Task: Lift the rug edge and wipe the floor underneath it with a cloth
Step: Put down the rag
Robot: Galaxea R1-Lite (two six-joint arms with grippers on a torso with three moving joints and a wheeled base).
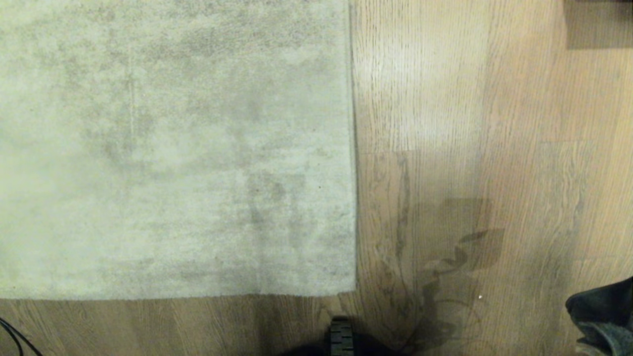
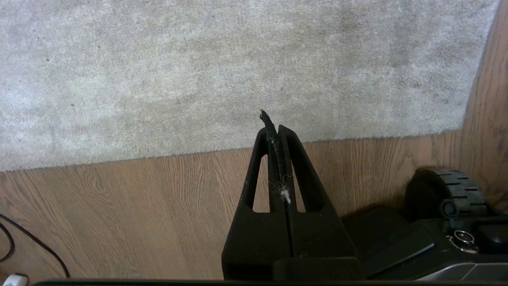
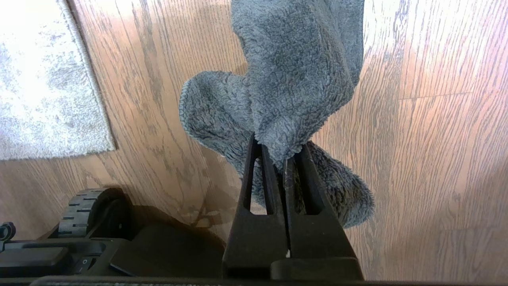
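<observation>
Holding the cloth [image 3: 289, 79] pinched between its closed fingers, our right gripper [image 3: 283, 159] hangs above the floor [image 3: 436, 159], and the fuzzy grey-teal fabric droops in loose folds on both sides of the fingertips. We judge it light, soft and shapeless, so it will flatten and drag easily across the planks, and the pinch near one hem looks enough to keep it.

Our left gripper [image 2: 278, 129] is shut on a thin dark strip, with a wisp of lint caught between its fingers [image 2: 295, 159]. It hangs above the rug's border, with the rug edge [image 2: 158, 157] just behind its fingertips and the square corner [image 2: 462, 129] off to the side nearer our right arm. From the right gripper, that same corner [image 3: 107, 147] lies well off towards our left arm.

We expect the rug to be floppy but heavier than the cloth, its short pile giving friction. It lies flat on the floor, so the fingers would have to open and slide a tip under the border. The corner seems the best hold, since least weight hangs from it and it should peel back readily.

Counting: one rug, one cloth, two grippers, one wheel [image 1: 341, 336] of our base in view, and one dark cable [image 2: 35, 246] on the floor behind the left gripper.
</observation>
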